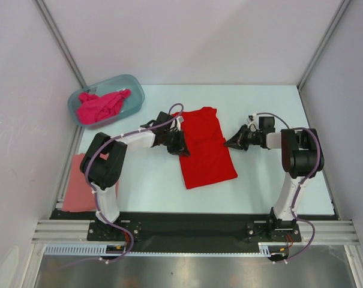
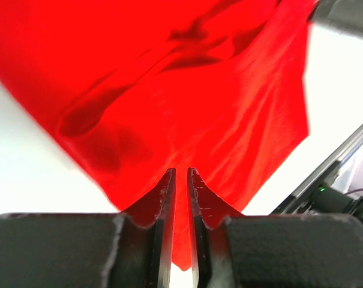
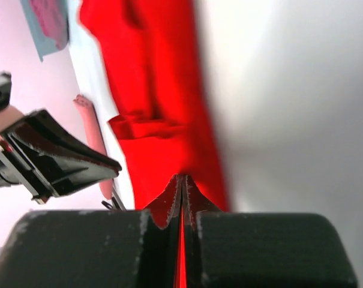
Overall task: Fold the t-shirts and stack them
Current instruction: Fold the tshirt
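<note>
The red t-shirt (image 1: pixel 206 147) lies flat in the middle of the counter (image 1: pixel 265 180). Its long axis runs from the far side toward the arm bases, with the near end leaning slightly to the right. It sits squarely between the two arms, and each arm has hold of the long edge on its own side, at about mid-length.

The left end effector (image 1: pixel 181 146) is nearly closed on the shirt's left edge, and its wrist view shows red cloth running down between the narrow jaws. The right end effector (image 1: pixel 228 143) is clamped tight on the right edge, with only a thin line of red showing between its fingers.

Neither arm is the nearer one, as both are already on the cloth, facing each other across its short width. Any fold probably has to travel along the long axis, with both grips moving together.

The magenta t-shirt (image 1: pixel 100 106) is bunched in the tub (image 1: pixel 136 90) at the far left. The salmon-pink t-shirt (image 1: pixel 79 192) rests at the counter's near left edge, well apart from the red one.
</note>
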